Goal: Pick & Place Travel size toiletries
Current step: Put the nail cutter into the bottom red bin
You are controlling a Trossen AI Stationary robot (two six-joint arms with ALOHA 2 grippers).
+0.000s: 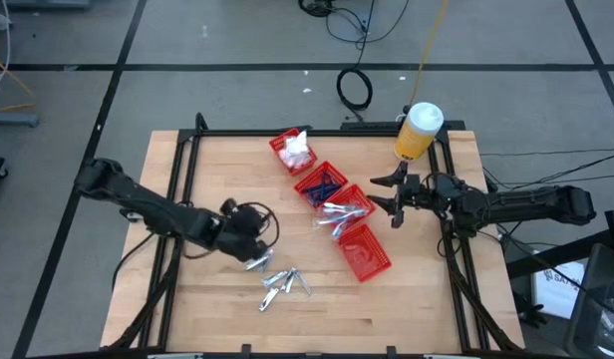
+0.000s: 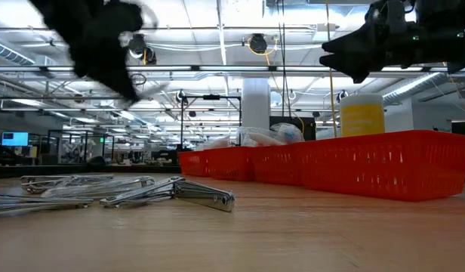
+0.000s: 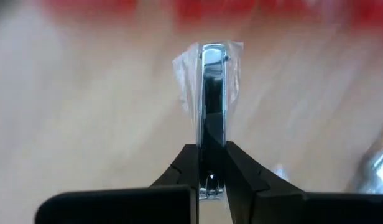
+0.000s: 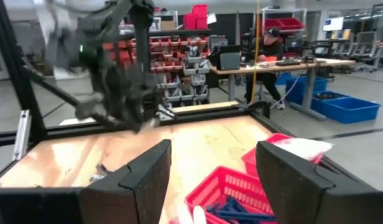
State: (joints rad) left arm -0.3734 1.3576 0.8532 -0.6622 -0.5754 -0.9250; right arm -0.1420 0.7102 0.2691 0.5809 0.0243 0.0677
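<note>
our left gripper (image 3: 211, 163) pinches a wrapped silvery piece (image 3: 212, 87) above the loose pile (image 1: 285, 284); red bins (image 1: 365, 249) lie right, where our right gripper (image 1: 394, 199) hangs wide.

I see four red bins (image 1: 359, 254) in a diagonal row mid-table. White packets (image 1: 297, 150) fill the far one, blue pieces (image 1: 320, 183) the next, white-and-blue pieces (image 1: 343, 211) the third. Silver bits (image 1: 285, 283) lie loose near-centre. L gripper (image 1: 255, 257) sits just beside them. R gripper (image 1: 391, 198) hovers right of the bins, fingers spread, yellow bottle (image 1: 418, 132) beyond it.
</note>
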